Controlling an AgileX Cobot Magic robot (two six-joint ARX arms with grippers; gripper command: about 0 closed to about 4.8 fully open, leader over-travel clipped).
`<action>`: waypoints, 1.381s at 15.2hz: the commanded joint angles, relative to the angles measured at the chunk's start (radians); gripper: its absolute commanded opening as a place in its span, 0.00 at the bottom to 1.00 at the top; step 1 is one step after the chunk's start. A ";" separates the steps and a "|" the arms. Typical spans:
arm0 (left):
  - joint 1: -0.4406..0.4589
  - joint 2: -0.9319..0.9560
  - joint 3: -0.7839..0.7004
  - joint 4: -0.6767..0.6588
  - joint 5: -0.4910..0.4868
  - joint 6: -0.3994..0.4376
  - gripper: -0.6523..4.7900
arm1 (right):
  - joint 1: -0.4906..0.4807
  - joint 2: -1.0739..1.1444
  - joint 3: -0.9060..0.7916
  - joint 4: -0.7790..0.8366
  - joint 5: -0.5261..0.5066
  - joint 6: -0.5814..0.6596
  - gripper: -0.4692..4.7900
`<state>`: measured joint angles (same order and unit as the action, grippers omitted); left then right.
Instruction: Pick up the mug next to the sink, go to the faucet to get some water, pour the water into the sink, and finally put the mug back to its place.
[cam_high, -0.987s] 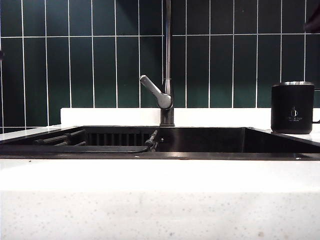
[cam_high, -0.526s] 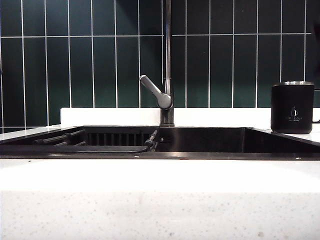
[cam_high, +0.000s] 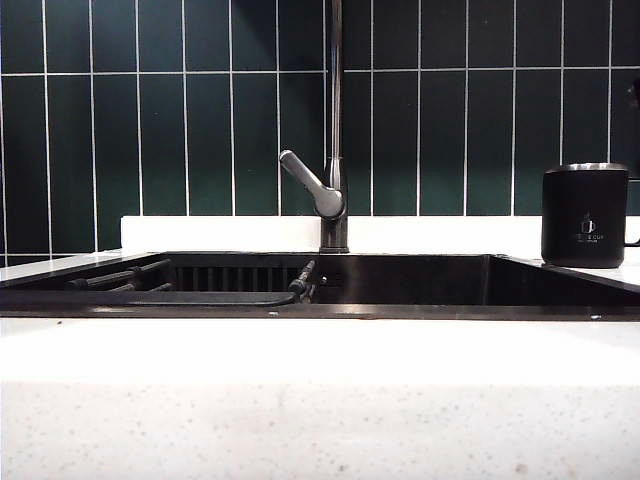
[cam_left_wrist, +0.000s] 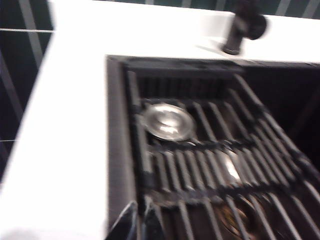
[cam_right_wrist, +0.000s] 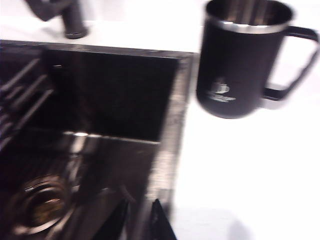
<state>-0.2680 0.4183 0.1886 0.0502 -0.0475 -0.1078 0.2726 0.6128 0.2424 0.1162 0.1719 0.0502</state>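
The black mug (cam_high: 585, 215) with a silver rim stands upright on the white counter, right of the sink (cam_high: 420, 280). The faucet (cam_high: 335, 150) rises behind the basin's middle, and no water runs from it. Neither gripper shows clearly in the exterior view. In the right wrist view my right gripper (cam_right_wrist: 140, 220) hangs open and empty over the sink's rim (cam_right_wrist: 172, 125), well short of the mug (cam_right_wrist: 240, 60). In the left wrist view my left gripper (cam_left_wrist: 137, 222) is shut, with nothing in it, over the sink's edge (cam_left_wrist: 115, 125) on the side away from the mug.
A dark slatted rack (cam_left_wrist: 210, 165) lies in the basin under a round metal strainer (cam_left_wrist: 167, 121). The drain (cam_right_wrist: 40, 202) shows on the basin floor. The faucet's base (cam_left_wrist: 240, 30) stands on the white back ledge. Dark green tiles (cam_high: 160, 140) cover the wall behind.
A dark shape at the top right of the exterior view has drawn back to the edge of the picture. The mug and the faucet have not moved.
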 joint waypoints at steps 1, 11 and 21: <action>0.000 -0.001 -0.023 0.082 -0.054 -0.006 0.16 | 0.001 -0.003 -0.009 0.056 0.101 0.032 0.23; 0.000 -0.008 -0.094 0.150 -0.057 -0.067 0.16 | 0.001 -0.003 -0.057 0.085 0.114 0.028 0.23; 0.001 -0.018 -0.095 0.134 -0.044 -0.065 0.16 | 0.001 -0.002 -0.057 0.085 0.114 0.028 0.23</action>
<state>-0.2676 0.4026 0.0921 0.1757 -0.1032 -0.1734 0.2729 0.6109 0.1810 0.1909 0.2848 0.0784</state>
